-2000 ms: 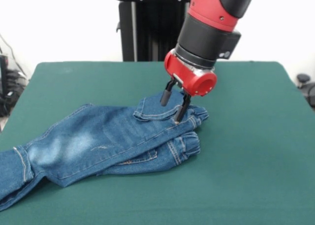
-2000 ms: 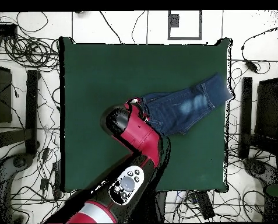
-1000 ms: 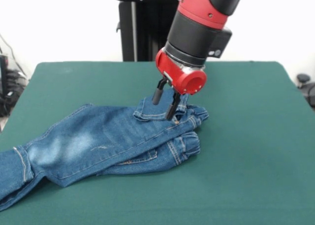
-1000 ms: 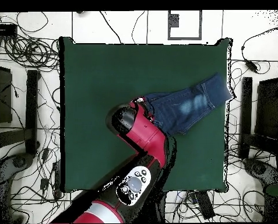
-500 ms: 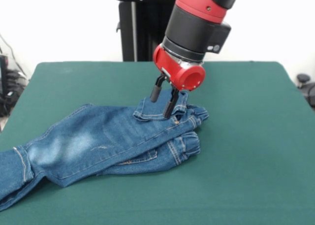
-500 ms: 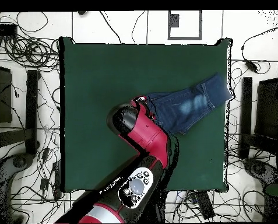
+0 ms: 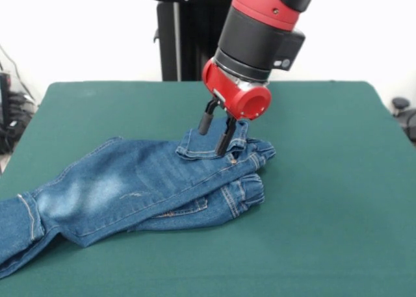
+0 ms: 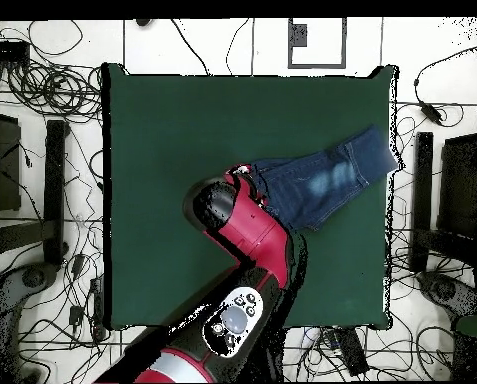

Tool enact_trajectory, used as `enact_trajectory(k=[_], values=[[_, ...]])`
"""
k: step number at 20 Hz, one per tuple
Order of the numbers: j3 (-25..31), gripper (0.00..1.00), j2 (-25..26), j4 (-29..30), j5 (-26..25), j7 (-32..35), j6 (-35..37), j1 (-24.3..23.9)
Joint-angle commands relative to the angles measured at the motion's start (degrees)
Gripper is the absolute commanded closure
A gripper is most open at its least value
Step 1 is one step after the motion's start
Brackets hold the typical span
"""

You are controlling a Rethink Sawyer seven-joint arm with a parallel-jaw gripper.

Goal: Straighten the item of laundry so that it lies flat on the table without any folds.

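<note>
Broadly, the table (image 7: pixel 338 180) is spreading out as a wide dark green felt field, with bare surface lying on every side of the garment except toward the front view's lower left, where the cloth is reaching the table's edge; the overhead view is showing the same, the leg ends sitting at the right-hand edge while the whole left half of the top is lying free; the jeans (image 7: pixel 130 186) are stretching with their long axis running from the waistband near the table's middle down and out to the hemmed legs at that edge, one leg folded over the other so that the pair is lying doubled rather than flat; the gripper (image 7: pixel 215 134) is hanging directly over the waistband end, so the bulk of the denim is trailing away from it toward the front view's lower left; its two dark fingers (image 7: pixel 205 123) are standing apart, released, though the angle is leaving it uncertain whether either tip is touching the waistband fabric; any coming pull is probably wanting to run away from the legs, toward the open felt.
</note>
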Motion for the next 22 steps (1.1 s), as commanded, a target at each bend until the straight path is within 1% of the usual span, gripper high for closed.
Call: enact_trajectory(k=[1, 7, 14, 22], values=[[6.7, 0.0, 2.2, -0.4, -0.5, 12.1, -0.1, 0.5], [7.3, 0.0, 2.3, -0.1, -0.5, 11.7, -0.3, 0.1], [11.9, 0.0, 1.8, 2.1, 0.3, 11.1, -3.3, -1.8], [15.4, 0.0, 1.1, 3.6, 0.1, 10.7, -5.9, -3.8]])
